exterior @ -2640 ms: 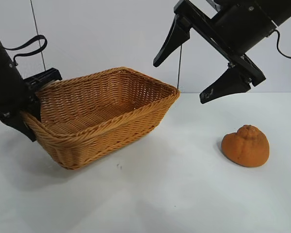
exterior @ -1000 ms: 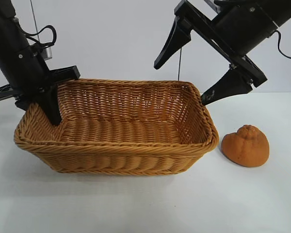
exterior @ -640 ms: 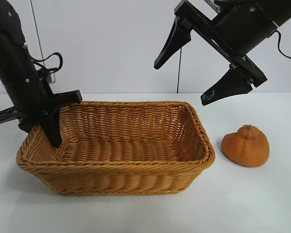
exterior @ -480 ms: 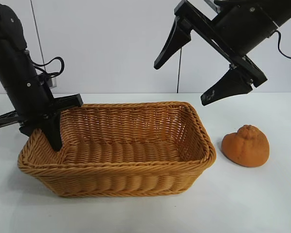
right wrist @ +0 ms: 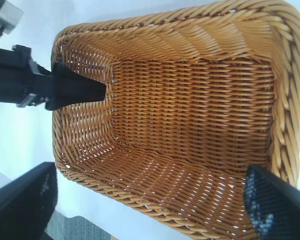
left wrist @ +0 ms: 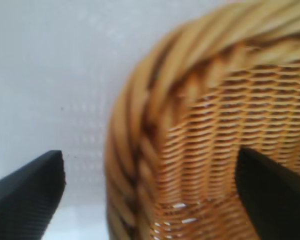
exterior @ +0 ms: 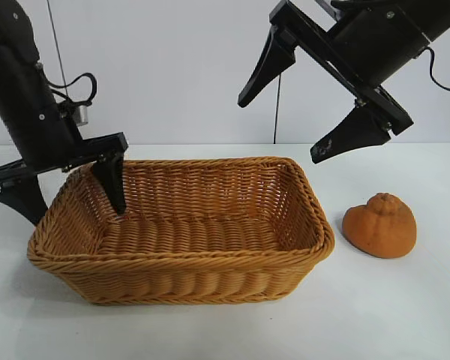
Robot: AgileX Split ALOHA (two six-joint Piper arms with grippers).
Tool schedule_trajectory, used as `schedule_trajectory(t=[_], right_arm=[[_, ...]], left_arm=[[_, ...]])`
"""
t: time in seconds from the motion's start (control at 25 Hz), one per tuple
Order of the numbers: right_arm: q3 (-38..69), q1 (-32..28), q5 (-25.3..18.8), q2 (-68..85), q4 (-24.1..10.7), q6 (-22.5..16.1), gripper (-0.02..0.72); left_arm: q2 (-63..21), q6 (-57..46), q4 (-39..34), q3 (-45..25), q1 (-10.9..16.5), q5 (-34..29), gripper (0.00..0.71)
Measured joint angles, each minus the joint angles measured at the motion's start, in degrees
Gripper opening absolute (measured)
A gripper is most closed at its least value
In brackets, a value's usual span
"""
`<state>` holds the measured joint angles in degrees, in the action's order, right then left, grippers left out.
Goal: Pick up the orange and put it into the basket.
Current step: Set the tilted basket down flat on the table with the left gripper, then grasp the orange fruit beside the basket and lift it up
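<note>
At the basket's left end, left gripper (exterior: 66, 191) spread wide, one finger (exterior: 112, 181) down inside the wall, the other outside it over the table (exterior: 232, 330), rim (left wrist: 140, 125) standing between them and gripped by neither. Basket (exterior: 210, 259) flat on the table, mouth up, nothing in it. Farther right and high above the basket's right end, right gripper (exterior: 319, 90) also spread wide, tilted downward, holding nothing. Beyond the basket's right wall, orange (exterior: 379, 225) on the table, knob up, just beside the basket but not touching it, untouched by either gripper.

Judged from this: basket placed and let go, picking of the orange not yet begun. Next move probably for the right gripper, the nearer one: swing out past the basket's right rim, come down over the fruit with fingers straddling the round body below the knob, then close firmly enough for rough skin without crushing. After that, lift clear of the braided rim, carry across, release over the open floor of the basket. Left gripper better lifted off the rim first, to keep the basket from being dragged.
</note>
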<state>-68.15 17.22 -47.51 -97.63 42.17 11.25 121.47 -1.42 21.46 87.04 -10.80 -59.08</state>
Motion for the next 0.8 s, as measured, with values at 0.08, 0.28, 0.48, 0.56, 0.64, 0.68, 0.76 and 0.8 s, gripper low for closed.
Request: schedule_trajectory(t=[0.08, 0.28, 0.48, 0.56, 0.64, 0.68, 0.76, 0.8], right_arm=[[0.0, 0.0, 0.0, 0.0, 0.0, 0.0, 0.694], [0.0, 0.0, -0.06, 0.0, 0.0, 0.0, 0.694], [0.0, 0.0, -0.13, 0.0, 0.0, 0.0, 0.694], [0.0, 0.0, -0.13, 0.0, 0.0, 0.0, 0.694], [0.0, 0.0, -0.13, 0.0, 0.0, 0.0, 0.694], [0.0, 0.0, -0.13, 0.0, 0.0, 0.0, 0.694], [0.0, 0.0, -0.13, 0.0, 0.0, 0.0, 0.694], [0.0, 0.0, -0.13, 0.0, 0.0, 0.0, 0.694]], left_arm=[[-1.17, 0.05, -0.99, 2.27, 0.0, -1.82, 0.685], [-3.7, 0.05, -6.55, 8.9, 0.94, -6.98, 0.687], [-4.16, 0.05, -11.15, 10.65, 5.99, -9.59, 0.687], [-4.16, 0.05, -13.59, 10.65, 8.42, -10.11, 0.687], [-4.16, 0.05, -15.07, 10.65, 10.36, -10.23, 0.682], [-4.16, 0.05, -15.52, 10.65, 10.98, -10.3, 0.68], [-4.16, 0.05, -15.83, 10.65, 11.23, -10.3, 0.678], [-4.16, 0.1, -15.77, 10.65, 11.18, -10.3, 0.676]])
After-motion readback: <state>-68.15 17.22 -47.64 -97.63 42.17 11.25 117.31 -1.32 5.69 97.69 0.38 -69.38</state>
